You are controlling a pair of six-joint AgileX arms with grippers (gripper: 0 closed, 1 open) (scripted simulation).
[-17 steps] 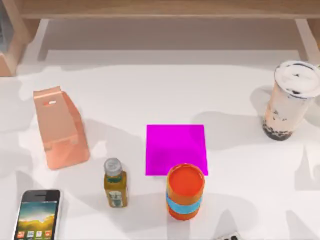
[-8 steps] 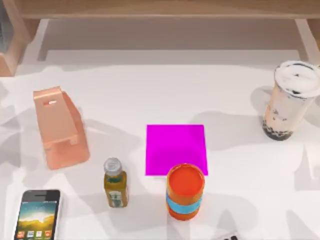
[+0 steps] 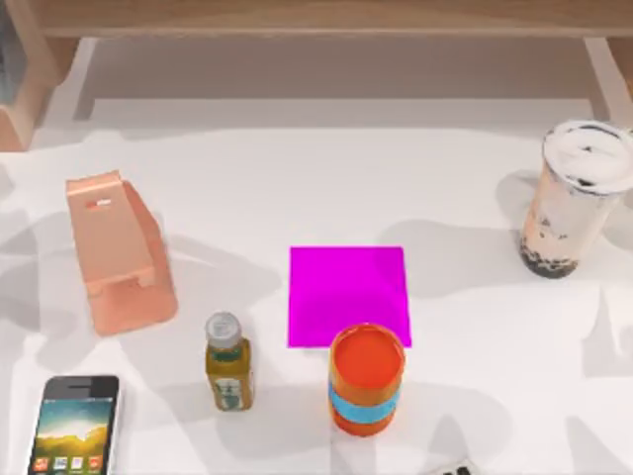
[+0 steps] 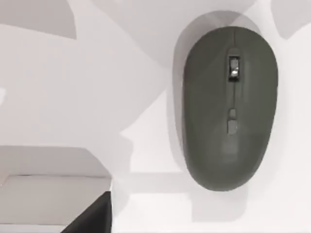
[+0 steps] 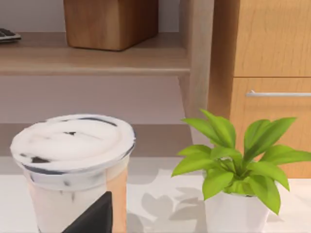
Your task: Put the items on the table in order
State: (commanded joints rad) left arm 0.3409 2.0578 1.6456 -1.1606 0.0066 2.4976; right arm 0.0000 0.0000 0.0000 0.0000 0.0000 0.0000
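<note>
Shadows alone have shifted since the earlier frames: the grey patches over the left part of the table (image 3: pixel 297 178) have redrawn themselves, while every object sits where it was. I judge that the left arm is travelling above that side and that nothing has been sorted yet.

At the far right the milk-tea cup (image 3: pixel 574 198) stands upright, lid on, pearls at its bottom; the right wrist view looks at it from close by, with a potted plant (image 5: pixel 233 160) beside it. The smartphone (image 3: pixel 74 426) lies face up at the near left corner, near the pink stand (image 3: pixel 114 252).

The mouse (image 4: pixel 228 107) lies flat on the white top directly under the left wrist camera, untouched, so it looks like the first pick. For the left gripper (image 4: pixel 90 216) and the right gripper (image 5: pixel 92 216) a dark sliver is all that shows; apart or together, I cannot tell.
</note>
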